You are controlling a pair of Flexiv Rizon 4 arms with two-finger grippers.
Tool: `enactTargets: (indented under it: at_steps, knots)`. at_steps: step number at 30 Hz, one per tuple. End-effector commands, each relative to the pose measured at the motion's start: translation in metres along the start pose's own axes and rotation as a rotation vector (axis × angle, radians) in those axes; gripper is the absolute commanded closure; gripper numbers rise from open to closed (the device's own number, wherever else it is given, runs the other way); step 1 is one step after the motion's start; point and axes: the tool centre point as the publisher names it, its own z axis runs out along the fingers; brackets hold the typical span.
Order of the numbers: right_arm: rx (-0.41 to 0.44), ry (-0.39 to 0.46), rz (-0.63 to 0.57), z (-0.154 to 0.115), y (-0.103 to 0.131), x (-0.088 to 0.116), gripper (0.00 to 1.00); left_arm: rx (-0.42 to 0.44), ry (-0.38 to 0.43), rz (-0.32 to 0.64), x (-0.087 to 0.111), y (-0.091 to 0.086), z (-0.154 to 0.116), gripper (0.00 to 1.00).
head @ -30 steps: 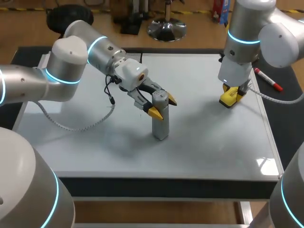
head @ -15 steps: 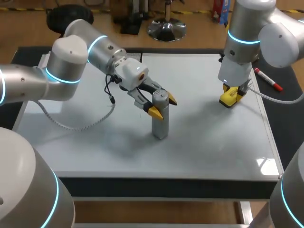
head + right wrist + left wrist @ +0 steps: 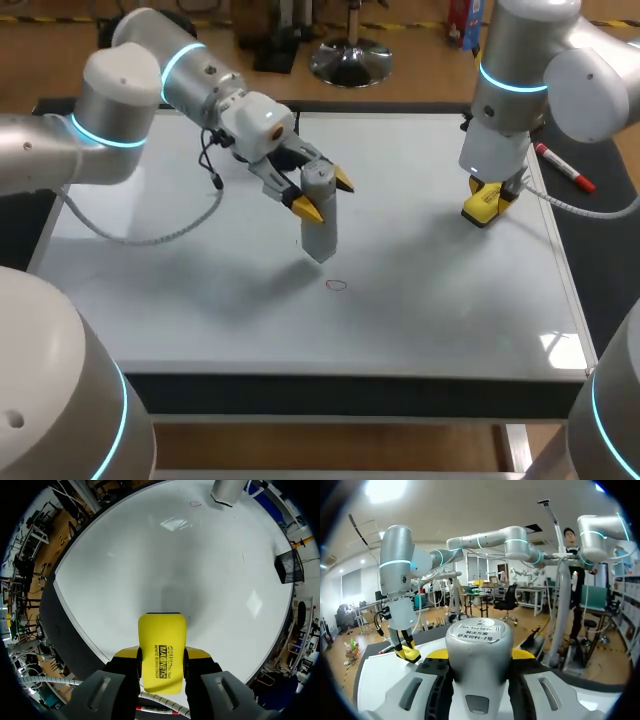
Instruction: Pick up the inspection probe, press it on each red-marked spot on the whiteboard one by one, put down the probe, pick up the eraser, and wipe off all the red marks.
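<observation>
Two claws, each with something in it. The left claw [image 3: 325, 194] pinches the probe [image 3: 318, 238] near its top, with a yellow fingertip on either side. In the left wrist view the grey cylinder fills the gap between the fingers, its labelled cap facing the camera. The probe stands roughly upright over the middle of the whiteboard [image 3: 440, 310]. Its lower end is near a small red mark [image 3: 336, 285] but apart from it, and the mark lies bare on the side toward the board's front edge. Whether the probe's base touches the board I cannot tell — it looks slightly raised. A thin cable [image 3: 150, 238] hangs from the left arm and loops over the board's left part.

The right claw [image 3: 161, 656] is closed on the yellow eraser [image 3: 161, 635], gripping it by its two long sides with the printed face toward the wrist camera. The head view shows it low over the board's far right part, well apart from the probe. I cannot tell whether the eraser touches the surface. From the right wrist view the red mark and the probe's base show far ahead, across the white surface.

One red-capped pen [image 3: 565, 168] lies on the dark counter [image 3: 600, 290], just beside the board's right edge and near the right arm.
</observation>
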Motion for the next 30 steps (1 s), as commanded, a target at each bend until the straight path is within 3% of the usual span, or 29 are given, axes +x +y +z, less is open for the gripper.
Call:
enactTargets:
  at_steps: [1,7,30]
  knots:
    - [0.001,0.003,-0.001,-0.001,-0.001,0.0,1.0,-0.01,0.016,0.005,0.003,-0.005,-0.026,1.0]
    - [0.001,0.003,-0.001,-0.001,-0.001,0.0,1.0,-0.012,0.02,0.017,0.004,-0.01,-0.056,1.0]
    - [0.001,0.003,-0.001,-0.001,-0.001,0.0,1.0,-0.021,0.021,-0.02,0.016,0.006,-0.137,1.0]
